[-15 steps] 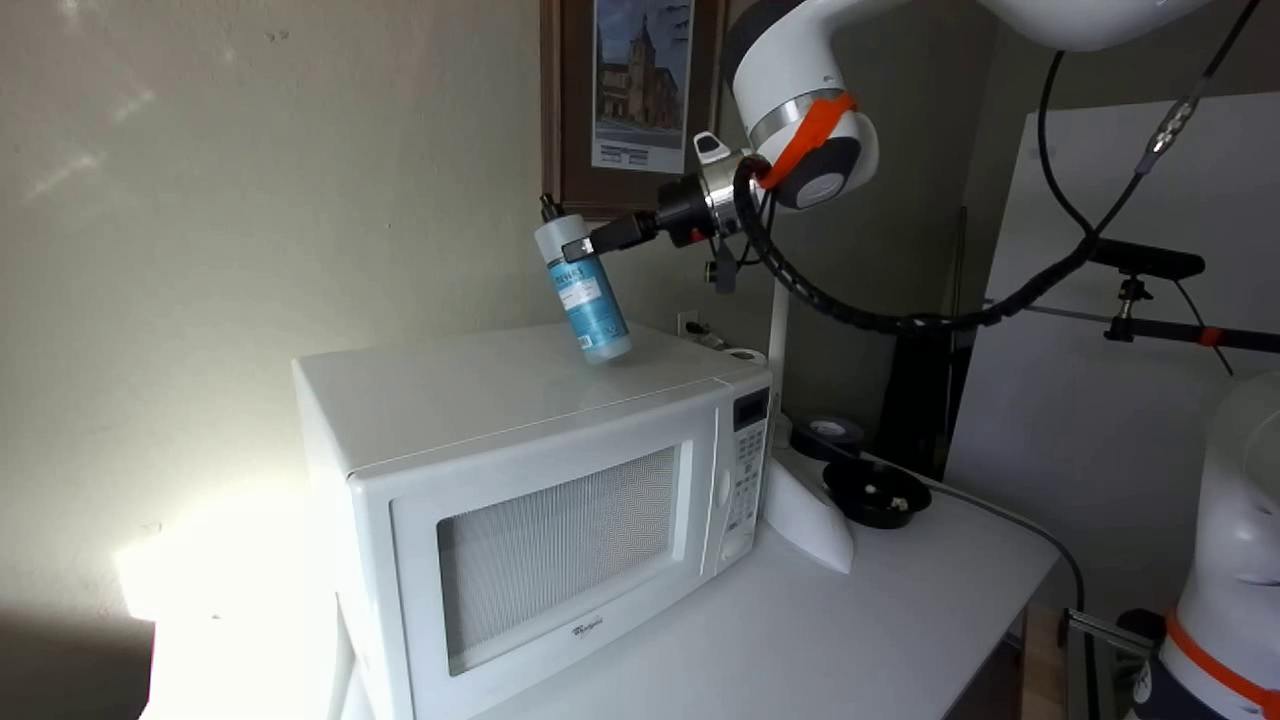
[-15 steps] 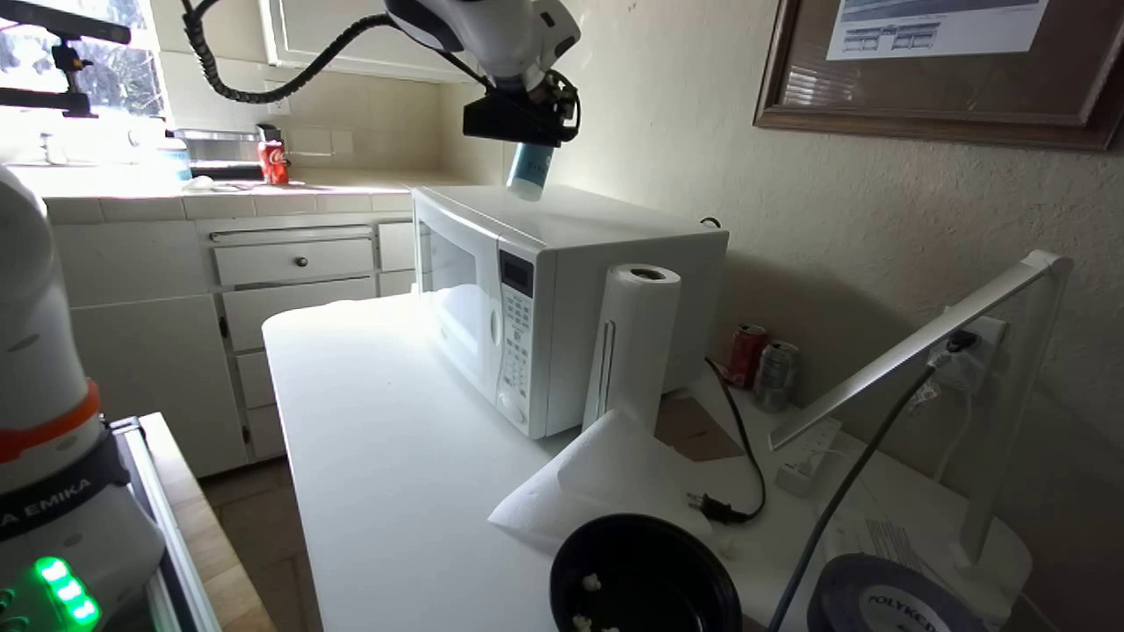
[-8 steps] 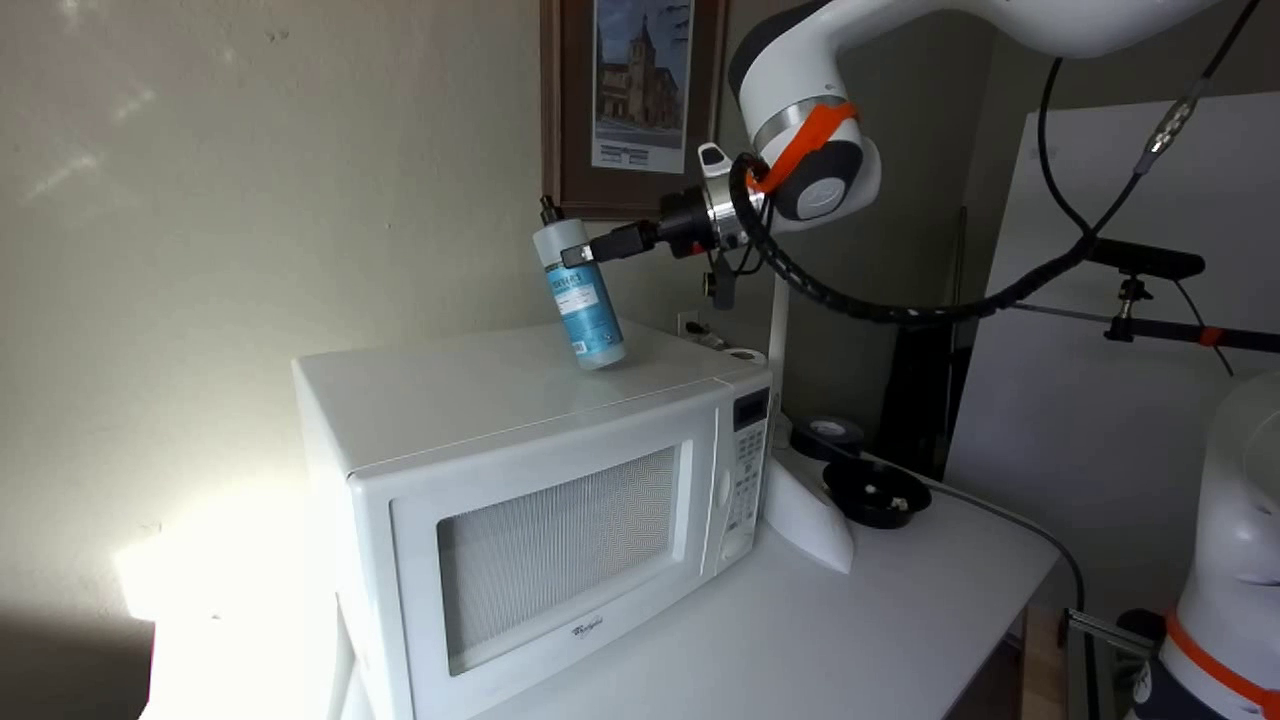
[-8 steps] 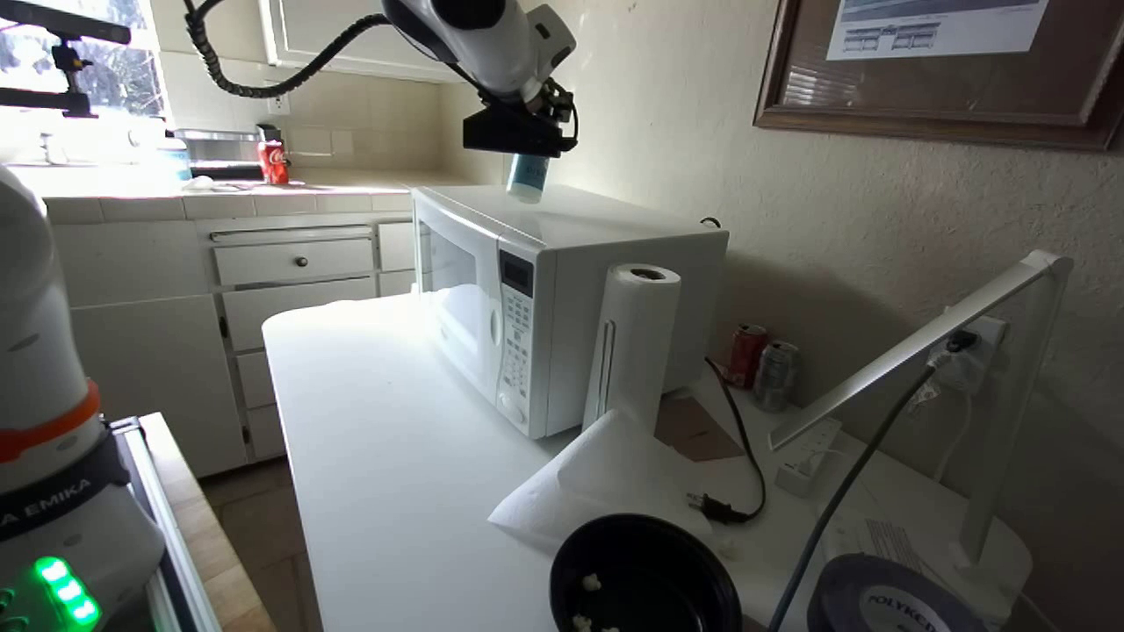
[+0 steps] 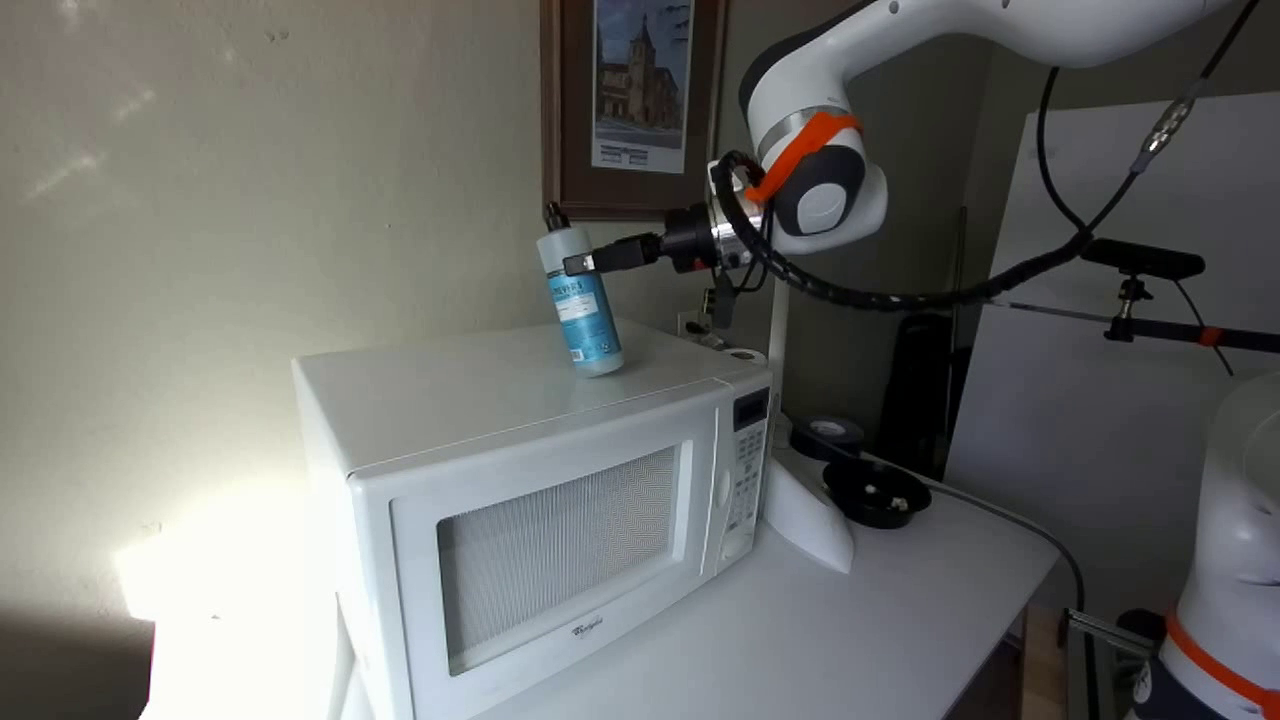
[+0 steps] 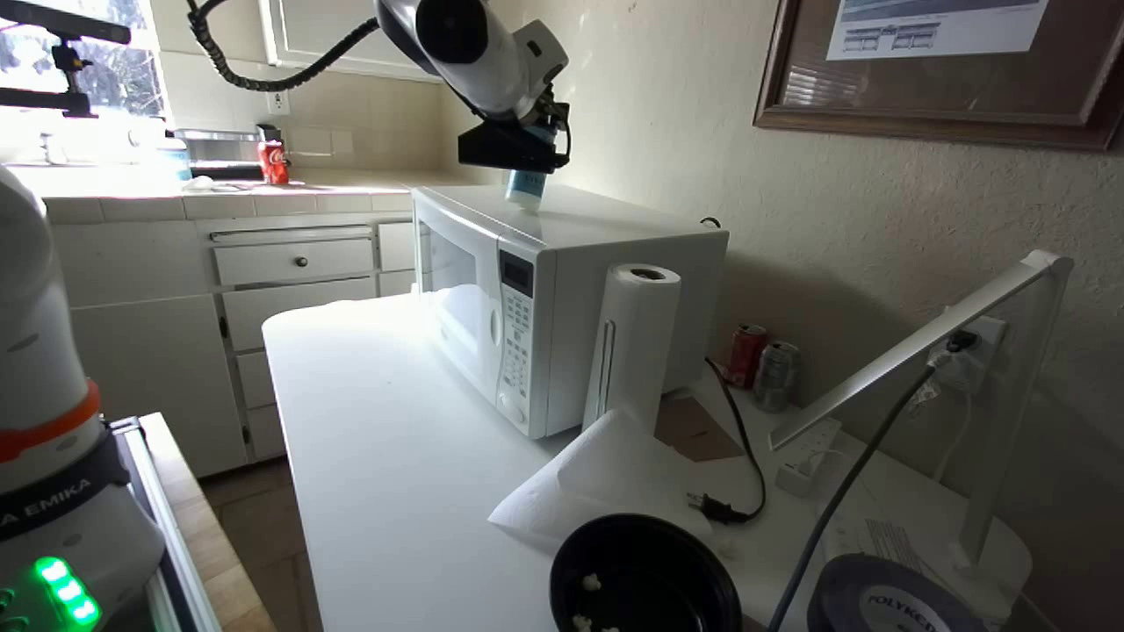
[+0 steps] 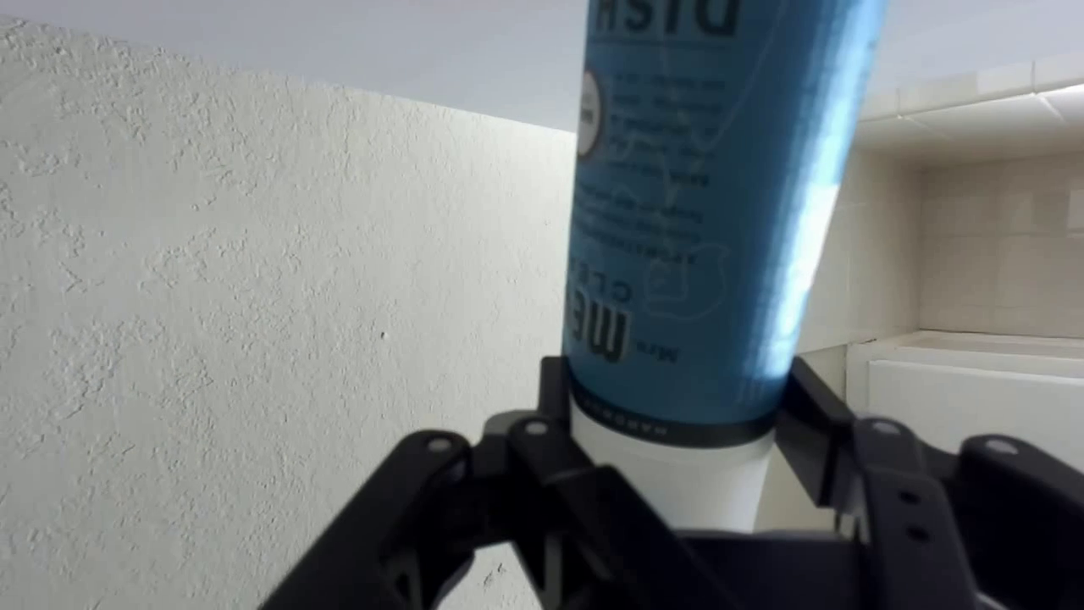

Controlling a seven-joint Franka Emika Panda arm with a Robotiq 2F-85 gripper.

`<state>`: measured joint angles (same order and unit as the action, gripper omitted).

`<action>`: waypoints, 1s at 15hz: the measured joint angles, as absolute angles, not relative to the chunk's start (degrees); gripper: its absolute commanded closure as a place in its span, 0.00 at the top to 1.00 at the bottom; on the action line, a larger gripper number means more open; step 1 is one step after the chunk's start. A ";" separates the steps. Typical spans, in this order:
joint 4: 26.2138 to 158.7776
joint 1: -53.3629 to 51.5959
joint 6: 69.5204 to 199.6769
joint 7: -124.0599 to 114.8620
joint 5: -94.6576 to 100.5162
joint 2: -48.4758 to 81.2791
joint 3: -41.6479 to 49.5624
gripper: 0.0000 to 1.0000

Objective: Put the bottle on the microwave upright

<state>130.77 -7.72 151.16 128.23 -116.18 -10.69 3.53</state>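
Light blue covers the wraparound label of the cylindrical plastic bottle [image 5: 585, 318], with a whitish shoulder above it and a dark cap on top. In an exterior view "MEYER'S" can be picked out on that label, over a pale panel with print too small to read. In the wrist view the lettering is upside down: "Mrs", "ME", "CLE" and "DISH" are legible, the finer lines blurred.

The bottle leans: in an exterior view its long axis runs from the cap at upper left to the base at lower right. It is over the top of the large white boxy microwave [image 5: 550, 520], its base close to that surface; whether the two touch, I cannot tell. The black gripper [image 7: 682, 398] grips the bottle, its fingers [image 7: 813, 436] on opposite sides where label meets shoulder.

"Whirlpool" sits in script on the lower front of the microwave, which stands on the white desk [image 6: 395, 456]. In an exterior view a dark grey roll of tape [image 6: 843, 586] shows "POLYKE", the rest unclear, and "EMIKA" is printed on a dark band at the base of the white robot arm [image 6: 35, 333].
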 measured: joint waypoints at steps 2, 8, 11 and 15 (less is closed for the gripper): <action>131.08 -7.60 150.63 131.02 -119.27 -10.69 3.53 0.35; 132.38 -7.00 148.59 137.82 -126.67 -10.95 3.63 0.35; 132.90 -5.01 147.72 138.78 -127.27 -11.15 2.21 0.46; 133.74 -1.87 146.30 139.38 -127.27 -11.61 -0.16 0.91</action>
<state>133.74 -1.87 146.30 139.38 -127.27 -11.61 -0.16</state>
